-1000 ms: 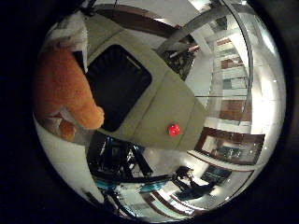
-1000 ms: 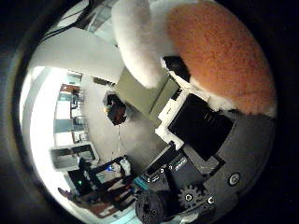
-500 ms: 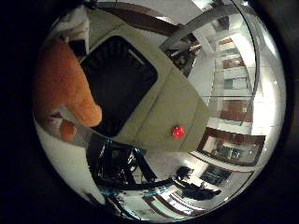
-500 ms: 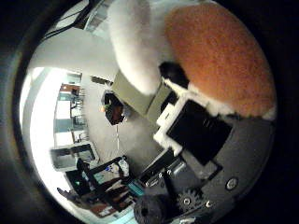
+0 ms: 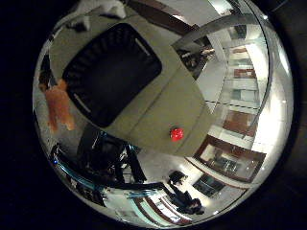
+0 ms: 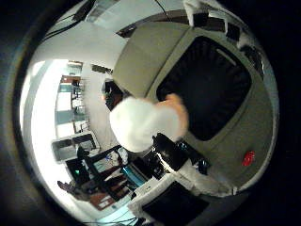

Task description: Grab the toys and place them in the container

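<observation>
An orange and white plush toy (image 6: 146, 122) is away from my palm, over the edge of the beige table (image 6: 146, 56) and beside the black slatted container (image 6: 212, 80), not in it. I cannot tell whether it rests on anything. The right little finger side palm view shows the toy (image 5: 56, 103) small, next to the container (image 5: 110, 67) on the table (image 5: 158, 101). My right hand (image 6: 174, 169) shows black and white fingers at the view's edge with nothing between them.
A small red thing (image 5: 177, 134) lies on the beige table near its corner, also in the thumb side view (image 6: 248, 157). Past the table's edge are dark chairs and furniture (image 5: 115, 158) on the floor.
The plush toy filled much of both views close to the palm. Now it is small and away from the hand, beside the container. The fingers have let go of it.
</observation>
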Controlling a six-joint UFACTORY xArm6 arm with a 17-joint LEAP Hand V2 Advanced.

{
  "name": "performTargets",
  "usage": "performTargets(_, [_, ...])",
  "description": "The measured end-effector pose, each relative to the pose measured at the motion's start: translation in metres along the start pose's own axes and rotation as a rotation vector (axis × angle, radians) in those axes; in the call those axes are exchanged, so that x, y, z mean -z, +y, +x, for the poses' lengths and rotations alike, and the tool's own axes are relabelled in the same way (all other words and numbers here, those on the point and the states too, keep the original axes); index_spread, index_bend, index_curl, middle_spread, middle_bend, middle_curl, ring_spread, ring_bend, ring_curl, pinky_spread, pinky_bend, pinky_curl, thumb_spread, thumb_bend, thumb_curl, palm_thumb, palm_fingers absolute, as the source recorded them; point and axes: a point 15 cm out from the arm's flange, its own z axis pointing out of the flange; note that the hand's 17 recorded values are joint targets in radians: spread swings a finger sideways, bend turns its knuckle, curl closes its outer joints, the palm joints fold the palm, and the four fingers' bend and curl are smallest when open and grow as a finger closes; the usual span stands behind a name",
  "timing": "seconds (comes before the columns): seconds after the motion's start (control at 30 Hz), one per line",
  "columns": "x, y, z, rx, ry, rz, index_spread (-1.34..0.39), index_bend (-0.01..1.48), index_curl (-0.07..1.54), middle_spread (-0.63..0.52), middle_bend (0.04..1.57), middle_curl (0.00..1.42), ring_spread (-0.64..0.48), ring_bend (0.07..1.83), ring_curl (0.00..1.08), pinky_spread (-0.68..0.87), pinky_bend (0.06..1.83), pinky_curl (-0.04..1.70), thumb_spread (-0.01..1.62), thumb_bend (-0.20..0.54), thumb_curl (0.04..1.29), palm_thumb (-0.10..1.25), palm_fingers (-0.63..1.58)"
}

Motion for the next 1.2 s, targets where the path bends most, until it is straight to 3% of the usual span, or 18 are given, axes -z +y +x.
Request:
performTargets(0.4, [0.003, 0.006, 0.012, -0.008, 0.0, 0.003, -0.29, 0.18, 0.39, 0.13, 0.33, 0.34, 0.26, 0.72, 0.3, 0.37, 0.55, 0.31, 1.1, -0.022, 0.29, 0.52, 0.2])
performTargets(0.53, [0.007, 0.015, 0.038, -0.041, -0.003, -0.002, -0.29, 0.18, 0.36, 0.12, 0.31, 0.34, 0.23, 0.71, 0.28, 0.32, 0.52, 0.26, 1.09, -0.022, 0.29, 0.51, 0.21])
performTargets(0.7, [0.017, 0.027, 0.062, -0.061, -0.005, 0.0, -0.3, 0.18, 0.35, 0.06, 0.31, 0.34, 0.11, 0.54, 0.23, 0.29, 0.55, 0.23, 1.1, -0.023, 0.28, 0.5, 0.19])
performTargets(0.93, [0.014, 0.06, 0.091, -0.1, -0.012, -0.011, -0.32, 0.17, 0.34, 0.0, 0.26, 0.34, 0.04, 0.44, 0.21, 0.27, 0.57, 0.18, 1.09, -0.023, 0.29, 0.49, 0.2])
performTargets(1.2, [0.015, 0.096, 0.16, -0.185, -0.018, -0.007, -0.35, 0.17, 0.32, -0.04, 0.22, 0.34, 0.05, 0.41, 0.22, 0.27, 0.59, 0.13, 1.09, -0.023, 0.29, 0.49, 0.21])
